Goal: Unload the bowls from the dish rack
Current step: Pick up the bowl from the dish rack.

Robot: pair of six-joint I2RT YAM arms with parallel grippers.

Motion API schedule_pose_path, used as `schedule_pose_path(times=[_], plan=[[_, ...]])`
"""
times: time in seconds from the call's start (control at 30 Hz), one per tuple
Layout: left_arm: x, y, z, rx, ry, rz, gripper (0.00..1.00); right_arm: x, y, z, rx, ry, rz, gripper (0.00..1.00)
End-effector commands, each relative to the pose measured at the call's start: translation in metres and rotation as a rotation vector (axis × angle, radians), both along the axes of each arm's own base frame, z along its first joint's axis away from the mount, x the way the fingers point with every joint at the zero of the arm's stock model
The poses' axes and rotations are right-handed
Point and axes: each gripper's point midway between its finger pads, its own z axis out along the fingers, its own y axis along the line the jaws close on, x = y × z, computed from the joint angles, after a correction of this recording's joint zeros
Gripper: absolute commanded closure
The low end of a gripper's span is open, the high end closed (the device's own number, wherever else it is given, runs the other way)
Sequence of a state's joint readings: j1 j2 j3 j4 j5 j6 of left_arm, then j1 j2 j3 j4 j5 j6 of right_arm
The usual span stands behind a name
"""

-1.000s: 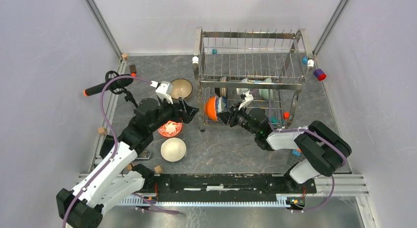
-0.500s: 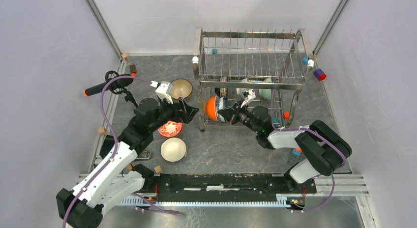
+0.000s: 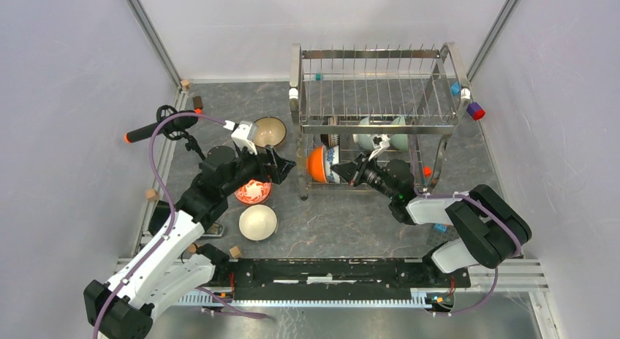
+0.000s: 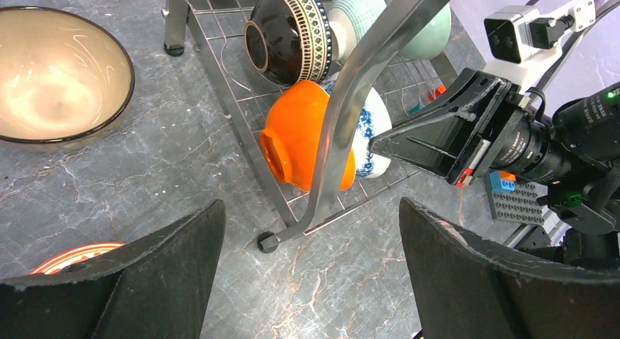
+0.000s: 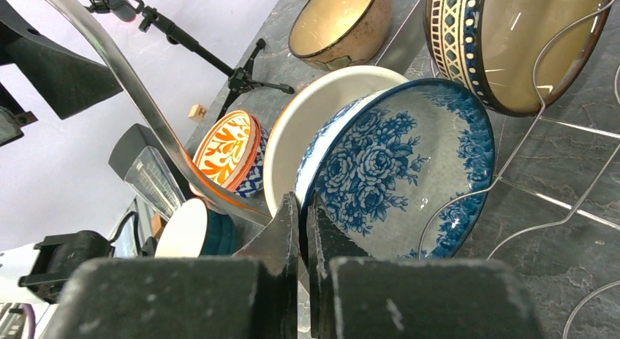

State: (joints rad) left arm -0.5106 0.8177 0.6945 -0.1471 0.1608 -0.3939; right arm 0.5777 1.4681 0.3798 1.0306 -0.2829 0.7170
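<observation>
Your left gripper (image 4: 311, 207): jaws wide, nothing held, left of centre in the top view. Blue-and-white bowl (image 5: 395, 171): stands on edge in the dish rack's (image 3: 373, 54) lower tier, centre frame, nested against the orange bowl (image 4: 300, 138). Its mouth faces right and its axis is horizontal. Likely ceramic: stiff, slick, chippable, so take it by the rim. Your right gripper (image 5: 300, 207) looks pinched shut there.

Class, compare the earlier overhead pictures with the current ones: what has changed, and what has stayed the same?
The right gripper closed its jaws on the rim of the blue-and-white bowl in the dish rack's lower tier, before the right arm shifted slightly rightward. The left gripper stayed open; the tan bowl, red patterned bowl and white bowl on the table did not move.
</observation>
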Motion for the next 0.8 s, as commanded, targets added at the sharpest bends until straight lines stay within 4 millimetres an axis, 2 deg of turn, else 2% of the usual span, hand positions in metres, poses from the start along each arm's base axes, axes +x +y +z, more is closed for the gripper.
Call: schedule_pose_path(times=[0.0, 0.23, 0.77], plan=[[0.001, 0.001, 0.011, 0.016, -0.053, -0.011, 0.07, 0.006, -0.012, 0.055, 0.124, -0.157, -0.031, 1.00], [0.002, 0.000, 0.008, 0.017, -0.043, -0.008, 0.08, -0.003, -0.014, 0.073, 0.228, -0.166, 0.008, 1.00], [0.004, 0.000, 0.005, 0.014, -0.034, 0.003, 0.10, -0.018, -0.012, 0.096, 0.463, -0.127, 0.105, 1.00]])
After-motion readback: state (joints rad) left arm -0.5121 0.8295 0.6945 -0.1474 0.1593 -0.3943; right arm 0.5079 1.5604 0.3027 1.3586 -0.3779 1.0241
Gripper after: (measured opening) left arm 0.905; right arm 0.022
